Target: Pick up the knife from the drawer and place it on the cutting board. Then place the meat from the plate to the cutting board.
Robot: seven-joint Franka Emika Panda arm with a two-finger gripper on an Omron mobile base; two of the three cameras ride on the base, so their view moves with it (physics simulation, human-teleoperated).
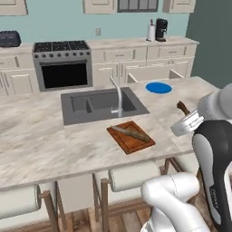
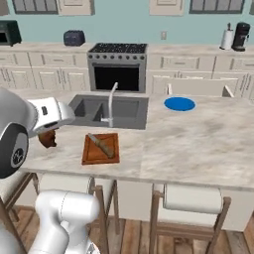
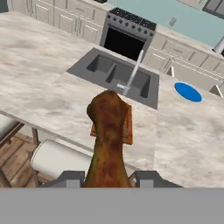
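Note:
My gripper (image 3: 109, 177) is shut on the meat (image 3: 108, 135), a brown drumstick-shaped lump that juts out ahead of the fingers. The gripper holds it in the air above the counter, short of the cutting board (image 1: 131, 138). The meat (image 2: 48, 138) hangs under the hand, left of the board (image 2: 100, 148). The knife (image 1: 131, 132) lies diagonally on the reddish-brown board, also seen as the knife (image 2: 101, 145). The blue plate (image 1: 158, 88) sits bare near the counter's far edge. Behind it the drawer (image 2: 198, 88) stands open.
A grey double sink (image 1: 102, 104) with a tall faucet (image 1: 118, 95) lies just beyond the board. The stove (image 1: 61, 68) stands against the back wall. Stools (image 2: 191, 198) are tucked under the counter's near edge. Bare marble counter (image 2: 198, 144) spreads right of the board.

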